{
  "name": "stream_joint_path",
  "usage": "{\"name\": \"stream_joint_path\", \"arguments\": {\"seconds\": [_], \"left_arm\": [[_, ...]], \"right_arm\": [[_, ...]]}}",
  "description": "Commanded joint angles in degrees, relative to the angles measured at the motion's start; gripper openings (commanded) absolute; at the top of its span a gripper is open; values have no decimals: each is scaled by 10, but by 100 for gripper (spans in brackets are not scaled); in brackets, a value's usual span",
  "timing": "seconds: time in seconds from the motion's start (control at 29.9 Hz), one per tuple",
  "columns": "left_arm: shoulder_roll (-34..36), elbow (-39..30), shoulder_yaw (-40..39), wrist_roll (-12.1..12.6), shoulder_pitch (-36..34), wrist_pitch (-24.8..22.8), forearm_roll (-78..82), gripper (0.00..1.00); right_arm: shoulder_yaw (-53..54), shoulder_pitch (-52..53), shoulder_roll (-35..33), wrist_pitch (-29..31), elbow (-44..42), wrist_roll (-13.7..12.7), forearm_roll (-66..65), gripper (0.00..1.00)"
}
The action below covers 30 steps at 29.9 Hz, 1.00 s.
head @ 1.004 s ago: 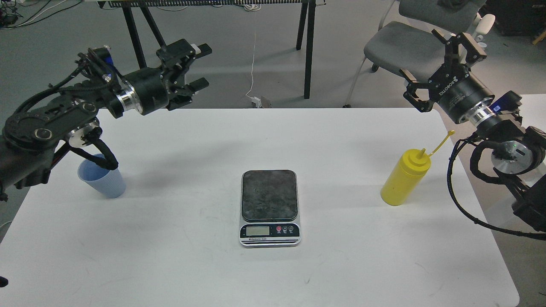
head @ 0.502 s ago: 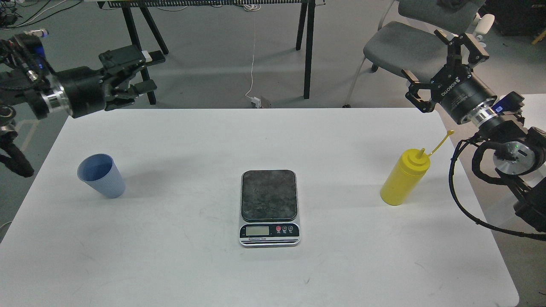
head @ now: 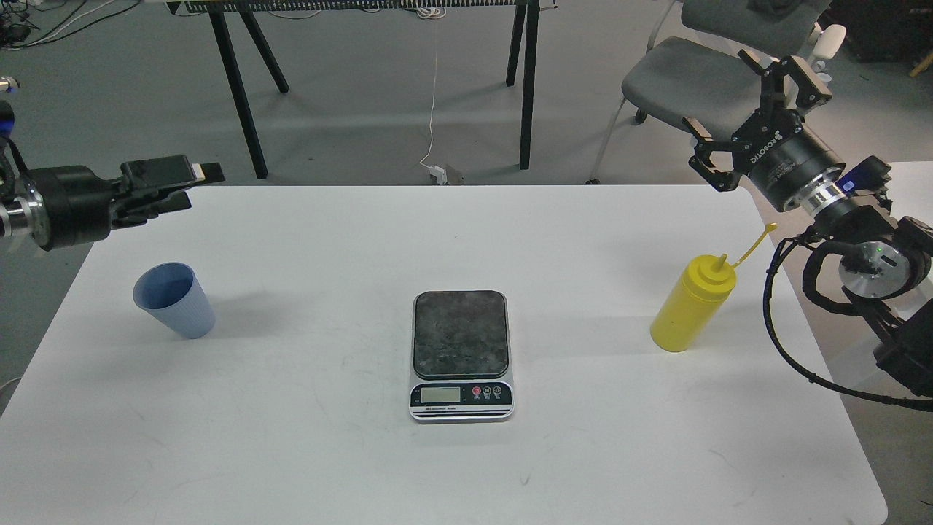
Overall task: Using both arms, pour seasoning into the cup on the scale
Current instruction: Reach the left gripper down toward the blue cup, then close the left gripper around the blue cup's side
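Note:
The light blue ribbed cup (head: 175, 300) stands upright on the left of the white table (head: 466, 233). The scale (head: 461, 354) lies at the table's middle with its dark platform bare. The yellow squeeze bottle (head: 691, 305) stands at the right, its cap hanging off on its tether. My left gripper (head: 186, 187) hovers above the table's back left corner, behind and above the cup, open and empty. My right gripper (head: 738, 109) is raised behind and above the bottle, fingers spread wide, empty.
A grey chair (head: 692, 73) stands behind the table at the right. Black table legs (head: 528, 80) stand on the floor behind. A white cable (head: 434, 95) hangs down to the floor.
My left arm has swung left and lower, off the cup's side of the table, so the cup now shows whole. The right gripper has hardly moved.

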Motion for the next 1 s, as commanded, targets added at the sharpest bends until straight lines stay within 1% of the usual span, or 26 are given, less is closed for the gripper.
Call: {"name": "stream_joint_path", "arguments": {"seconds": [0.0,0.27,0.4,0.54,0.87,0.97], "left_arm": [[-1,4,2,0,12,22,70,100],[-3,45,9,0,36,72,126,100],[-4,57,11,0,41,80,146,100],[-4,79,12,0,62,112,154,100],[-52,153,12,0,88,135,178,100],[-68,164,12,0,90,136,176,100]], "right_arm": [[0,0,0,0,1,0,0,99],[0,0,6,0,2,0,0,99],[-1,0,10,0,2,0,0,99],[-1,0,13,0,2,0,0,99],[-1,1,13,0,4,0,0,99],[-2,1,13,0,9,0,0,99]]}}
